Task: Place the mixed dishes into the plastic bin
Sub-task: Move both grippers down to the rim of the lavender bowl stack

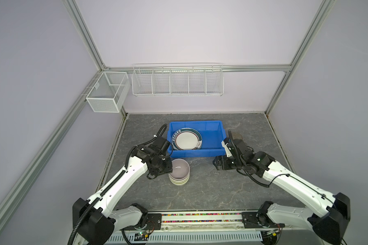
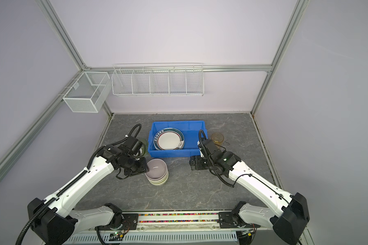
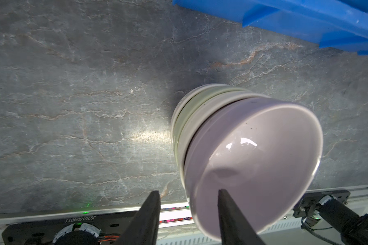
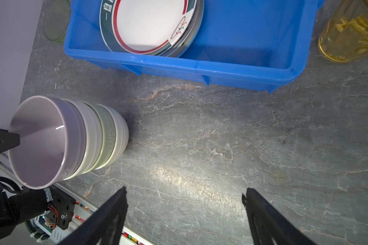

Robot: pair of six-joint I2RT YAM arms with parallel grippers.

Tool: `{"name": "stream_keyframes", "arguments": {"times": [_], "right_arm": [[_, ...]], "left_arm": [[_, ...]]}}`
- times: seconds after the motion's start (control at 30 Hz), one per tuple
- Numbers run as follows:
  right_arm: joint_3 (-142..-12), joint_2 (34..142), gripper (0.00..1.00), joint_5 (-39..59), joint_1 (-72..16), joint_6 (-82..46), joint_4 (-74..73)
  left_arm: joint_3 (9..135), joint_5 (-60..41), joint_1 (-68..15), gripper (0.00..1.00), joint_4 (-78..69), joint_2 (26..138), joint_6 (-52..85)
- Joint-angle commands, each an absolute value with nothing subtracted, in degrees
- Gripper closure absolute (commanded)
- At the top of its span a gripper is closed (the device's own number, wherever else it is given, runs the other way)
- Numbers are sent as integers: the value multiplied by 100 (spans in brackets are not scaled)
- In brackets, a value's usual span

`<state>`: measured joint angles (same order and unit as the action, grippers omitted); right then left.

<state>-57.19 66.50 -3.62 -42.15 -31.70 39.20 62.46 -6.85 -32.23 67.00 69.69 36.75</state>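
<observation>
surface: grey marbled table [image 1: 200,191] before me | far centre: blue bin [image 1: 197,152] flat on it | near side of bin, left of centre: stack of bowls [image 1: 180,172]; lilac on top; apart from bin | right: amber cup [image 2: 217,137] just beside bin | left: green cup [image 4: 55,21] beside bin; partly hidden from above

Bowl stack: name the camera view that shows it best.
The right wrist view: the bowl stack shows nearly whole from the side, every layer countable. The left wrist view shows mostly the lilac top bowl; both top views show it small, from above.
</observation>
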Motion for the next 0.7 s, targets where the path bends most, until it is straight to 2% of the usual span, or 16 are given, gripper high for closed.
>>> {"name": "stream_keyframes", "arguments": {"times": [0.0,0.67], "right_arm": [[-5590,6513,12,-487,-4252,-3310,4013],[-5546,6650,12,-483,-4252,-3327,3965]], "left_arm": [[6301,-510,-3243,58,6742,7045,3579],[6460,-343,-3309,72,6744,7241,3544]]}}
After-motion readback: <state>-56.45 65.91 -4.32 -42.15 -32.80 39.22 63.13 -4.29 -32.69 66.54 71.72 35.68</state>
